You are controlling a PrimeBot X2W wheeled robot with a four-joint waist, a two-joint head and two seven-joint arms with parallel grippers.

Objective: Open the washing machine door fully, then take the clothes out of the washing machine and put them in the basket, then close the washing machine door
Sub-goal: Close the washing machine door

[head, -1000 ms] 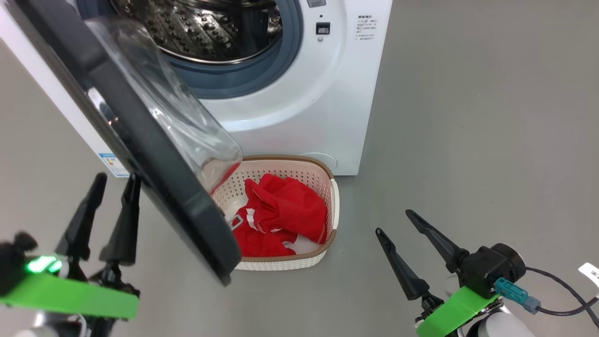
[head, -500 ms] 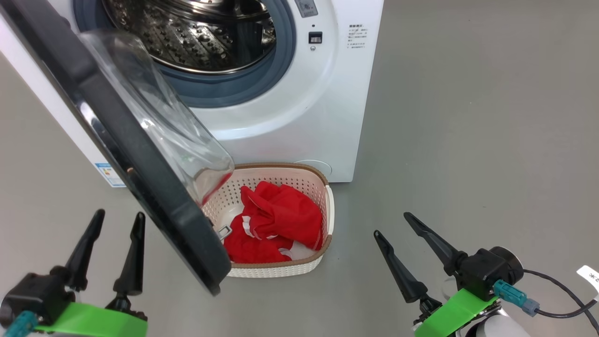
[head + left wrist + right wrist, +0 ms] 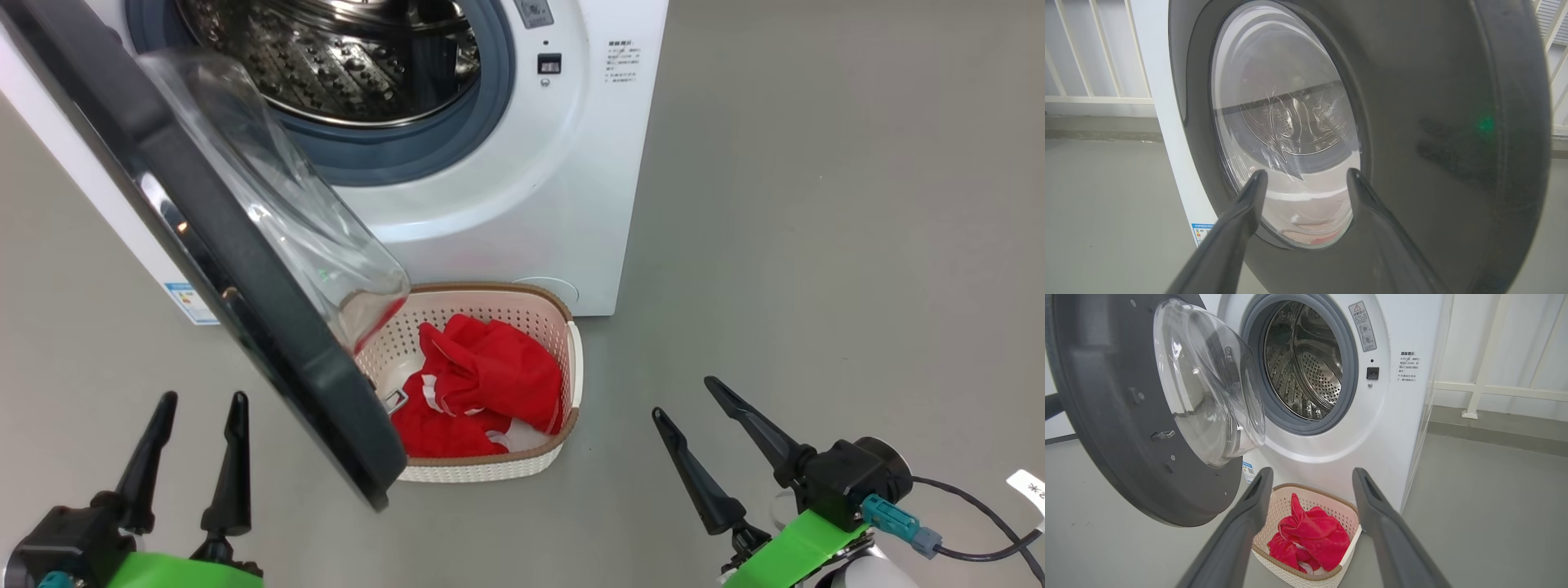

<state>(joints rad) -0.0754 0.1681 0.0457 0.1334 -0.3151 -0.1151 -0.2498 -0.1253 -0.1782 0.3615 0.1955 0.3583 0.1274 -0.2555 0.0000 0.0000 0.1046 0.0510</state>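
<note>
Door (image 3: 277,335) standing open, partly screening basket (image 3: 575,367). Clothes (image 3: 490,376) lying in basket, on floor (image 3: 816,286) just before washer (image 3: 506,204). Left end effector (image 3: 202,400) facing door's outside, right end effector (image 3: 684,397) facing basket; both gaping wide, holding nothing.

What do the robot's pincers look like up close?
Each pincer, the left pincer and the right pincer, has two long, thin black fingers that taper to points, set on a chunky black block. Behind each block sits a bright green band. A teal plug with a black cable hangs off the right one, near a small white tag.
</note>
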